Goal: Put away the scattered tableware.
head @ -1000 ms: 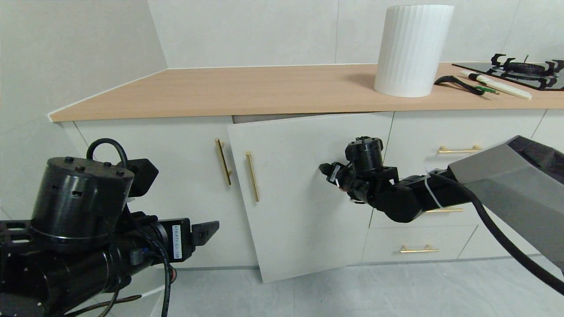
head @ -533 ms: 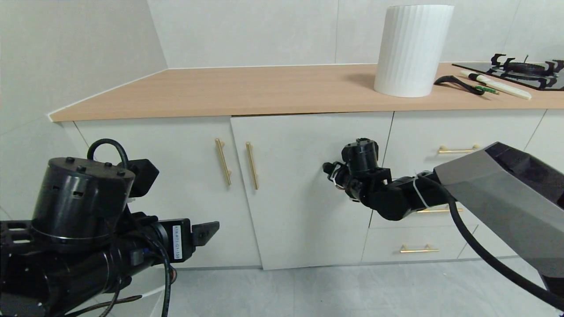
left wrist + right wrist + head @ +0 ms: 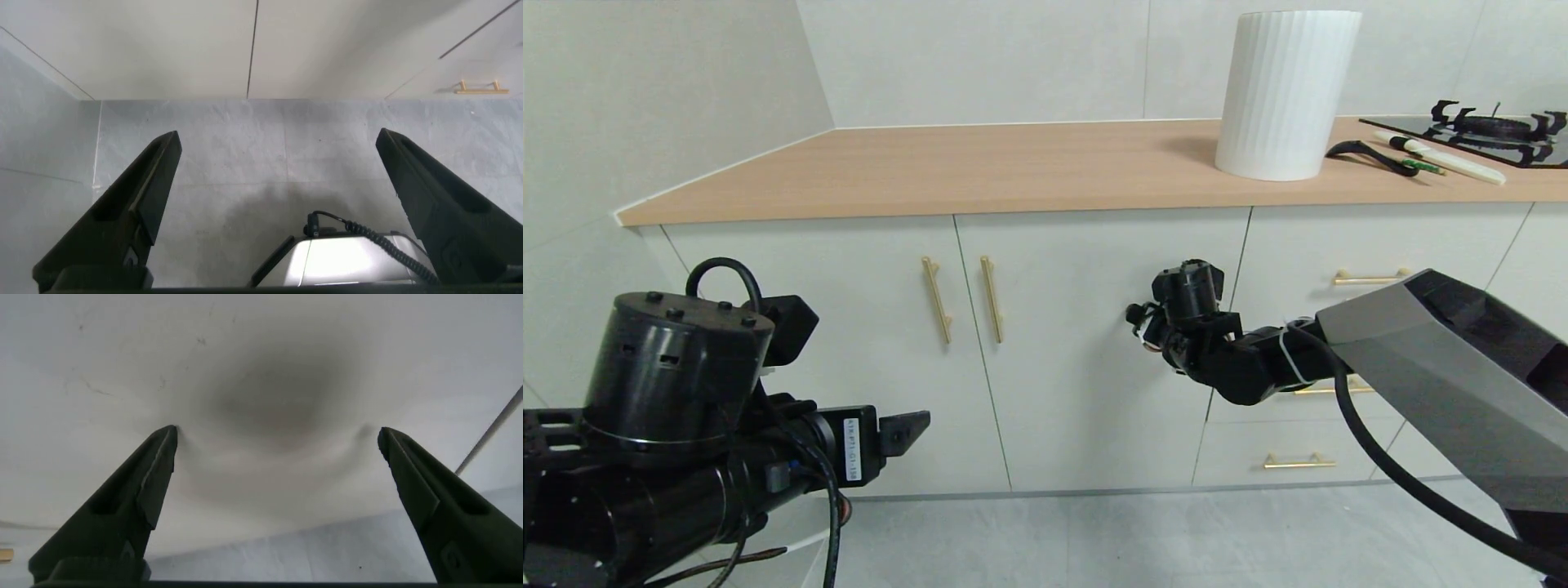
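A white cabinet door (image 3: 1094, 351) with a gold bar handle (image 3: 991, 299) sits flush with its neighbours under the wooden counter (image 3: 980, 167). My right gripper (image 3: 1138, 323) is at the door's right part; in the right wrist view it (image 3: 276, 433) is open, both fingertips (image 3: 166, 437) touching the door panel (image 3: 270, 367). My left gripper (image 3: 905, 429) hangs low at the left, open and empty above the grey floor (image 3: 270, 171). On the counter at the far right lie a black utensil (image 3: 1372, 155) and a white-handled one (image 3: 1450, 160).
A tall white ribbed container (image 3: 1286, 94) stands on the counter beside the utensils. A gas hob (image 3: 1494, 129) is at the far right. Drawers with gold handles (image 3: 1372, 277) are right of the door. A second door (image 3: 849, 351) is on its left.
The cabinet door has swung from ajar to fully shut, with my right gripper following it in toward the cabinet. The left arm has not moved.
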Tool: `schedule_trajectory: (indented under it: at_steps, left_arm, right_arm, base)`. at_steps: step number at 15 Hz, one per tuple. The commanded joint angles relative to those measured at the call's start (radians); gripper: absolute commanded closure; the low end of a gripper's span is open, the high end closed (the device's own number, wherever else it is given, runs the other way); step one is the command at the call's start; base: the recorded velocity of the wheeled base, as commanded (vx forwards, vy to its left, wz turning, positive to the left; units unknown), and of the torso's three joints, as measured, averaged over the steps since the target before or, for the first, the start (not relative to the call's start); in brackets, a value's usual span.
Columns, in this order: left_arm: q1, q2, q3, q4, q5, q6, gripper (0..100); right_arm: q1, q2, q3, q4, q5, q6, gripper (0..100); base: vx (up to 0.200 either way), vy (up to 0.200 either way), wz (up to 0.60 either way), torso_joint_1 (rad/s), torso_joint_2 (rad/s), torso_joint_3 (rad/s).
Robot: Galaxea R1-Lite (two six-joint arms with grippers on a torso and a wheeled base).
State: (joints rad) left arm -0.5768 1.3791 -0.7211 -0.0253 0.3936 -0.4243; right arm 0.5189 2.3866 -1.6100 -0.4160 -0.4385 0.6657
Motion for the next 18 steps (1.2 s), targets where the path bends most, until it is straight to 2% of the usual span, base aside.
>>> schedule_trajectory:
  at_steps: [1,3,6,7,8,13,15,17,18]
  left_arm:
    - [0.0,0.001,0.0,-0.001,0.001,-0.001,0]
    - [0.0,0.001,0.0,-0.001,0.001,-0.001,0]
    - [0.0,0.0,0.0,-0.002,0.001,-0.001,0]
    - [0.0,0.0,0.0,-0.002,0.001,-0.001,0]
    - [0.0,0.0,0.0,-0.001,0.001,-0.001,0]
    - [0.0,-0.009,-0.001,-0.002,-0.001,-0.001,0]
    - [0.003,-0.037,-0.011,-0.002,-0.001,0.002,0]
    - [0.029,-0.094,-0.023,-0.004,-0.002,0.022,0]
    - [0.029,-0.129,-0.021,-0.022,-0.004,0.022,0]
  right_arm:
    - [0.004,-0.018,0.015,-0.001,0.001,0.002,0]
    - [0.021,-0.079,0.097,-0.001,0.05,0.002,0]
    - [0.043,-0.276,0.377,-0.001,0.34,-0.032,0]
    - [0.039,-0.36,0.472,-0.007,0.503,-0.074,0]
    - [0.039,-0.382,0.49,-0.009,0.535,-0.078,0]
    - [0.033,-0.437,0.504,-0.004,0.534,-0.098,0]
    - [0.027,-0.544,0.564,-0.001,0.52,-0.149,0]
    - [0.021,-0.685,0.634,0.0,0.508,-0.183,0]
    - [0.019,-0.748,0.667,0.0,0.474,-0.21,0]
  base:
    - [0.0,0.0,0.0,0.0,0.0,0.0]
    - [0.0,0.0,0.0,0.0,0.0,0.0]
    - [0.0,0.0,0.0,0.0,0.0,0.0]
    - [0.0,0.0,0.0,0.0,0.0,0.0]
    - [0.0,0.0,0.0,0.0,0.0,0.0]
    - [0.0,0.0,0.0,0.0,0.0,0.0]
    - [0.0,0.0,0.0,0.0,0.0,0.0]
    - [0.0,0.0,0.0,0.0,0.0,0.0]
    - [0.0,0.0,0.0,0.0,0.0,0.0]
